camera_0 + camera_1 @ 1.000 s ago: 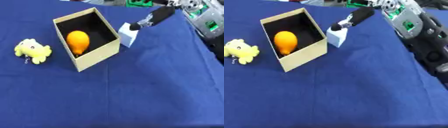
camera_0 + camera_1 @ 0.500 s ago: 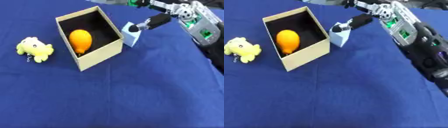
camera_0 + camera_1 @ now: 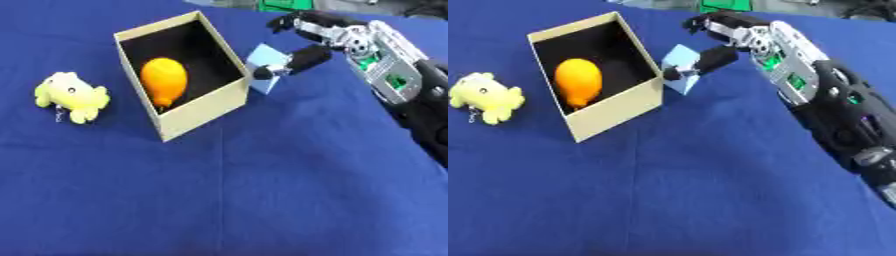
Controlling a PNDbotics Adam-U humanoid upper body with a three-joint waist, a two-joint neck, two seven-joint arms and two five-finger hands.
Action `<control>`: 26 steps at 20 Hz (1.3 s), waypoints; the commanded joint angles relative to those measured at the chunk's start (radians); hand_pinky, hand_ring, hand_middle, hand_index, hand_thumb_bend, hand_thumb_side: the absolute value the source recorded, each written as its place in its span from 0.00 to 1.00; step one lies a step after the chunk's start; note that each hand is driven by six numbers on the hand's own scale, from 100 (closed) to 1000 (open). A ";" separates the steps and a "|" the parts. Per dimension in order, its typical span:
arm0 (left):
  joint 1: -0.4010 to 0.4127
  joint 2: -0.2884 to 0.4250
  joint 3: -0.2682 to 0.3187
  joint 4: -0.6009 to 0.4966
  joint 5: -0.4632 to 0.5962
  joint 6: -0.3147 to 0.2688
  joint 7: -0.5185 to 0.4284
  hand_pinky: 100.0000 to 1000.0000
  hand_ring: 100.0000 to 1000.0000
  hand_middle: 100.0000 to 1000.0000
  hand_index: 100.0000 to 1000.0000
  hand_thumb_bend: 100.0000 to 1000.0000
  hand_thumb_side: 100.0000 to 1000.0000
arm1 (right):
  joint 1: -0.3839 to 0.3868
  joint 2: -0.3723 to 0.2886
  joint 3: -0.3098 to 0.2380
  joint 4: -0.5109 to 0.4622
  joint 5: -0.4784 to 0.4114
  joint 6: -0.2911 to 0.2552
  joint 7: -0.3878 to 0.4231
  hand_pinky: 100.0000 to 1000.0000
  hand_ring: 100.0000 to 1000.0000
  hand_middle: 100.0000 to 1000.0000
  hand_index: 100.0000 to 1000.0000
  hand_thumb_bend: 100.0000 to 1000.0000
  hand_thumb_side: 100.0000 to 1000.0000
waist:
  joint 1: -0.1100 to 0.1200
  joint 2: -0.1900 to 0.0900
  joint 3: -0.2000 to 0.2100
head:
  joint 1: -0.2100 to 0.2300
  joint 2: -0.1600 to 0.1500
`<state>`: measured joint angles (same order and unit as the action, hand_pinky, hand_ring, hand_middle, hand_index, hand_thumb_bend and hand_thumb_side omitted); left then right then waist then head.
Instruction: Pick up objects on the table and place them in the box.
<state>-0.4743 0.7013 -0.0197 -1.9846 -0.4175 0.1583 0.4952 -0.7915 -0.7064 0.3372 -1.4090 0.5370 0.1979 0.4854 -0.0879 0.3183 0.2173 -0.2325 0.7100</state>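
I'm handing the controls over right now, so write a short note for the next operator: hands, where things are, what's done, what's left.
Right hand: reaching in from the upper right, thumb in front of the light blue block, which is tilted against the outside of the box; grasp not clearly closed.
Left hand: not in view.
Done: orange fruit lies inside the box.
Left: the light blue block, still outside at the box's right wall, and the yellow plush toy, on the blue cloth left of the box.
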 commanded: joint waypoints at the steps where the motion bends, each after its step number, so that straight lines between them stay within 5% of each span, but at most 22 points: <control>1: -0.015 0.013 0.016 -0.015 0.002 -0.003 0.002 0.54 0.82 0.69 0.79 0.52 1.00 | -0.012 -0.007 0.000 0.020 0.029 0.010 0.003 0.91 0.96 0.86 0.97 0.74 0.71 | 0.005 -0.016 0.002 | 0.002 -0.015; 17: -0.013 0.008 0.015 -0.015 0.001 -0.003 0.000 0.54 0.82 0.69 0.79 0.52 1.00 | -0.012 0.036 0.006 0.109 0.027 0.033 -0.076 0.86 0.89 0.74 0.86 0.51 0.63 | 0.010 -0.012 0.003 | 0.006 -0.024; 22: -0.012 0.008 0.016 -0.015 0.001 -0.003 0.001 0.54 0.82 0.69 0.79 0.51 1.00 | -0.010 0.034 0.005 0.097 0.000 0.047 -0.090 0.84 0.86 0.70 0.84 0.26 0.59 | 0.013 -0.014 0.003 | 0.009 -0.022; 25: -0.011 0.009 0.016 -0.015 0.001 -0.003 0.001 0.54 0.82 0.69 0.79 0.51 1.00 | -0.010 0.027 0.007 0.074 -0.018 0.053 -0.093 0.84 0.86 0.70 0.84 0.19 0.58 | 0.014 -0.016 0.001 | 0.010 -0.020; 26: -0.011 0.009 0.016 -0.015 0.001 -0.003 0.001 0.54 0.82 0.69 0.79 0.51 1.00 | -0.010 0.025 0.006 0.066 -0.024 0.056 -0.092 0.83 0.85 0.70 0.84 0.08 0.50 | 0.014 -0.017 0.000 | 0.011 -0.020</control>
<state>-0.4752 0.6939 -0.0196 -1.9846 -0.4174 0.1581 0.4951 -0.7907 -0.6527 0.3519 -1.3173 0.5249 0.2490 0.3961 -0.0821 0.3237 0.2181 -0.2251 0.6937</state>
